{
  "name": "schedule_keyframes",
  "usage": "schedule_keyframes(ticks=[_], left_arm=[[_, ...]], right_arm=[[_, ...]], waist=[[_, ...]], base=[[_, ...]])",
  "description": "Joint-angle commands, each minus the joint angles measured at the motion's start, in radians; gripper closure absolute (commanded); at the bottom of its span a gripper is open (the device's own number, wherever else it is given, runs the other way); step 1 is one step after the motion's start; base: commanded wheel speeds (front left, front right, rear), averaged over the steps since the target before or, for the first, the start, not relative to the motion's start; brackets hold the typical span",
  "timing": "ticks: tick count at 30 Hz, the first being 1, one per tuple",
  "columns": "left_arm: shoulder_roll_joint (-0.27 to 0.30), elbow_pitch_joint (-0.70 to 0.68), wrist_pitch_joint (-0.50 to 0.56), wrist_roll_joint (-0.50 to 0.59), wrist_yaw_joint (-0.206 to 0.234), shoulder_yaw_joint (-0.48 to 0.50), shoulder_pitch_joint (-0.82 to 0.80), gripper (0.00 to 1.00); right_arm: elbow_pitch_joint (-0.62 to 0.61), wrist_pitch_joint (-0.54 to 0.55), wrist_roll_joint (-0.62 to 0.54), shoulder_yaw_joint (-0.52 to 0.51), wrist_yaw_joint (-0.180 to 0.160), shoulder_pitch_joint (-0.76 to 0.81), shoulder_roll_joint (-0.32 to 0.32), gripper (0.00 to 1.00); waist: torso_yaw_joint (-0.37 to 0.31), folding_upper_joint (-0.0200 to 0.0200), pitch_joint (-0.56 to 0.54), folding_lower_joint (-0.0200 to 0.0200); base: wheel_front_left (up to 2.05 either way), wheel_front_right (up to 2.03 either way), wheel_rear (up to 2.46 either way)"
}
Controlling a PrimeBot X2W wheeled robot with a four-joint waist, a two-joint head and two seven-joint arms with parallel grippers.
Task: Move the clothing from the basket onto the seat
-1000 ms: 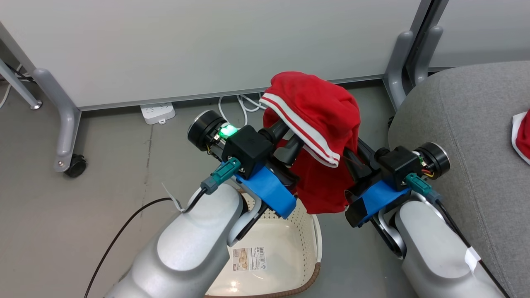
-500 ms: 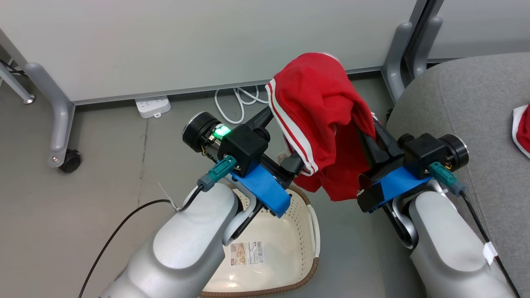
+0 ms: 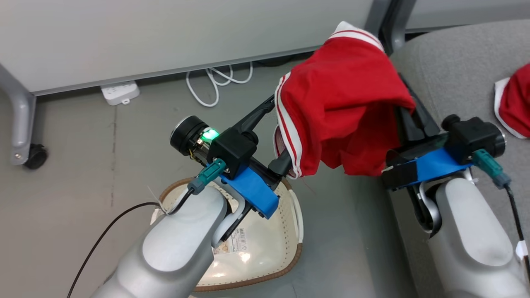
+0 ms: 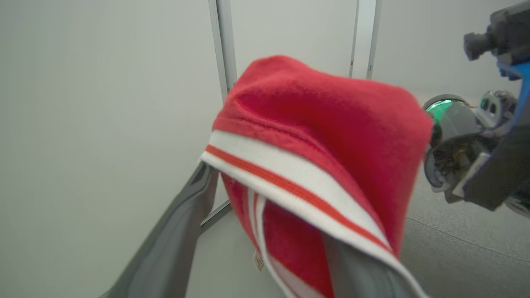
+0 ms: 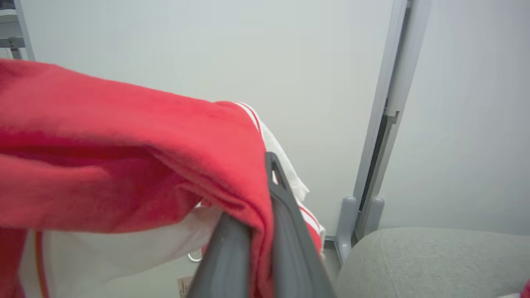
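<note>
Since the shorts (image 3: 348,107) are soft, light and limp, we judge that one firm pinch on a fold or the striped hem will carry them, though loose cloth may snag a finger. Our right gripper (image 5: 258,223) is clamped tight on red cloth, holding them in the air at the edge of the seat (image 3: 455,62), beyond the basket (image 3: 265,278). Our left gripper (image 3: 278,130) stands wide open, gripping nothing, with the hem draped over one finger.

Shorts (image 3: 343,103) hang right of centre, draped between the left hand (image 3: 276,132) near the centre and the right hand (image 3: 408,114) at 2 o'clock. The basket (image 3: 285,231) sits on the floor (image 3: 83,145) at 7 o'clock. The seat (image 3: 455,82) lies at 2 o'clock, with another garment (image 3: 515,103) on it.
</note>
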Motion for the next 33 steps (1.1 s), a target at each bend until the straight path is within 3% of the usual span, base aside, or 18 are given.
schedule_keyframes(ticks=[1, 20, 33], left_arm=[[0.01, -0.004, 0.0, 0.003, 0.004, -0.001, 0.009, 0.0], [0.045, -0.019, 0.01, 0.012, -0.008, -0.046, 0.026, 0.0], [0.045, -0.025, 0.035, 0.019, -0.026, -0.092, 0.015, 0.0]], right_arm=[[-0.015, -0.001, 0.001, -0.017, -0.001, 0.012, 0.005, 1.0], [-0.141, -0.001, 0.016, -0.249, -0.001, 0.109, 0.043, 1.0], [-0.163, -0.001, 0.025, -0.336, -0.001, 0.184, 0.078, 1.0]], waist=[[-0.027, 0.0, 0.021, -0.0001], [-0.233, 0.0, 0.091, -0.0001], [-0.355, 0.0, 0.127, -0.0001]], base=[[0.0, 0.0, 0.0], [0.0, 0.0, 0.0], [0.0, 0.0, 0.0]])
